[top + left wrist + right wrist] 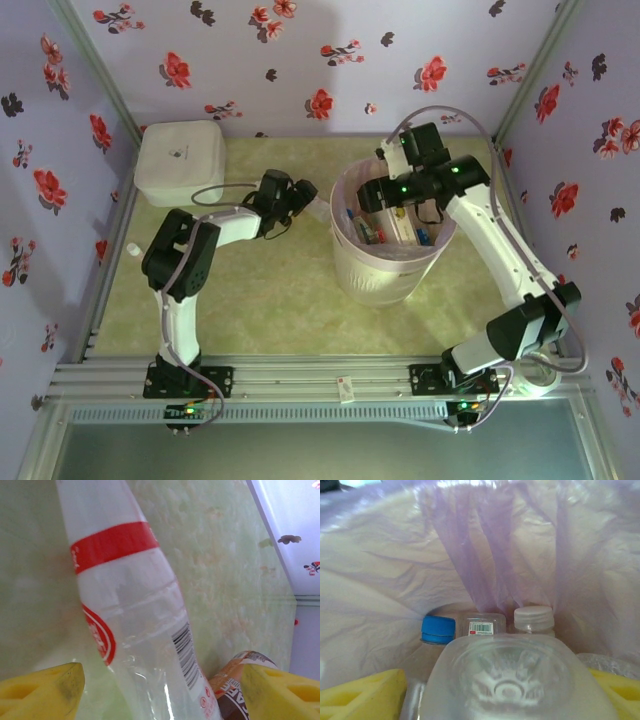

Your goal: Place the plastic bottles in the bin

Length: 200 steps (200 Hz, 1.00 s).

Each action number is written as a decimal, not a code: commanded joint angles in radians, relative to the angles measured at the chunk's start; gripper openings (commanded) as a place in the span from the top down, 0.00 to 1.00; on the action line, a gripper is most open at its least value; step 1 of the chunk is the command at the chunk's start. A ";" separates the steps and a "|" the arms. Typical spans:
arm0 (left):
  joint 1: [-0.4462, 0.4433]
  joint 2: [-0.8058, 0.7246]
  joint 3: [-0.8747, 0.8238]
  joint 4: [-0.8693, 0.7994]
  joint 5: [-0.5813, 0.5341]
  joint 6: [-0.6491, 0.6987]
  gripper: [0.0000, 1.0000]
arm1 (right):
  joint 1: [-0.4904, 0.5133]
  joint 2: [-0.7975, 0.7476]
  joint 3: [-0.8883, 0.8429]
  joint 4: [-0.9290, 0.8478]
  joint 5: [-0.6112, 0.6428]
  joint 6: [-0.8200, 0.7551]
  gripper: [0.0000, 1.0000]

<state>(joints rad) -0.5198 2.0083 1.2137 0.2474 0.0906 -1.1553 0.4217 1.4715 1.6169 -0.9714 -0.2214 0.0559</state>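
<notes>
left gripper point(303, 203) straddles red-banded bottle point(130, 610) beside bin point(385, 280) rim, we can't tell its grip | right gripper point(496, 697) inside bin, clear bottle point(470, 665) between fingers, grip unclear | table point(280, 300) bare along near edge

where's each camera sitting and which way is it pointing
Top external: above and behind, looking down at the table and bin; the left arm and right arm show.
Left wrist: on the left arm, looking past the left fingers at a red-labelled bottle.
Right wrist: on the right arm, looking past the right fingers into the bin.
Shared: top and right wrist both see inside the bin.
</notes>
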 commanded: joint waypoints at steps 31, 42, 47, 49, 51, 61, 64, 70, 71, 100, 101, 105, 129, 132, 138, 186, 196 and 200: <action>-0.038 0.050 0.040 0.049 0.029 -0.043 0.19 | -0.018 -0.158 0.069 -0.075 0.017 -0.008 0.16; -0.044 0.067 0.050 0.054 0.040 -0.053 0.19 | -0.023 -0.177 0.069 -0.084 0.031 -0.011 0.17; -0.046 0.076 0.054 0.057 0.044 -0.058 0.19 | -0.026 -0.183 0.069 -0.085 0.036 -0.011 0.17; -0.047 0.079 0.057 0.060 0.046 -0.060 0.19 | -0.027 -0.187 0.068 -0.085 0.037 -0.011 0.17; -0.048 0.083 0.059 0.061 0.049 -0.062 0.19 | -0.027 -0.190 0.068 -0.085 0.038 -0.011 0.17; -0.053 0.096 0.068 0.067 0.055 -0.069 0.20 | -0.032 -0.201 0.066 -0.087 0.037 -0.011 0.17; -0.054 0.100 0.071 0.068 0.056 -0.071 0.20 | -0.033 -0.203 0.066 -0.087 0.039 -0.011 0.17; -0.055 0.109 0.076 0.070 0.058 -0.074 0.20 | -0.035 -0.209 0.065 -0.088 0.039 -0.011 0.17; -0.055 0.111 0.077 0.070 0.059 -0.075 0.20 | -0.035 -0.210 0.065 -0.088 0.040 -0.011 0.17; -0.057 0.137 0.082 0.092 0.060 -0.094 0.22 | -0.038 -0.227 0.062 -0.087 0.043 -0.011 0.17; -0.057 0.138 0.082 0.093 0.060 -0.094 0.22 | -0.040 -0.227 0.061 -0.086 0.043 -0.011 0.17; -0.057 0.141 0.084 0.095 0.061 -0.097 0.23 | -0.040 -0.229 0.060 -0.084 0.043 -0.010 0.17; -0.057 0.152 0.081 0.099 0.060 -0.100 0.30 | -0.042 -0.242 0.055 -0.078 0.044 -0.005 0.18; -0.058 0.153 0.081 0.099 0.061 -0.101 0.31 | -0.043 -0.243 0.055 -0.078 0.044 -0.005 0.18; -0.057 0.153 0.080 0.101 0.061 -0.102 0.33 | -0.043 -0.245 0.054 -0.077 0.044 -0.004 0.18; -0.055 0.152 0.078 0.111 0.060 -0.105 0.44 | -0.049 -0.256 0.050 -0.066 0.041 0.001 0.18; -0.056 0.148 0.077 0.113 0.060 -0.102 0.45 | -0.049 -0.257 0.050 -0.064 0.041 0.001 0.18; -0.055 0.146 0.076 0.113 0.060 -0.098 0.46 | -0.050 -0.257 0.051 -0.064 0.041 0.002 0.18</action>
<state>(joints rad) -0.5713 2.1391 1.2812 0.3447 0.1436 -1.2545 0.3801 1.2293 1.6691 -1.0382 -0.1898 0.0528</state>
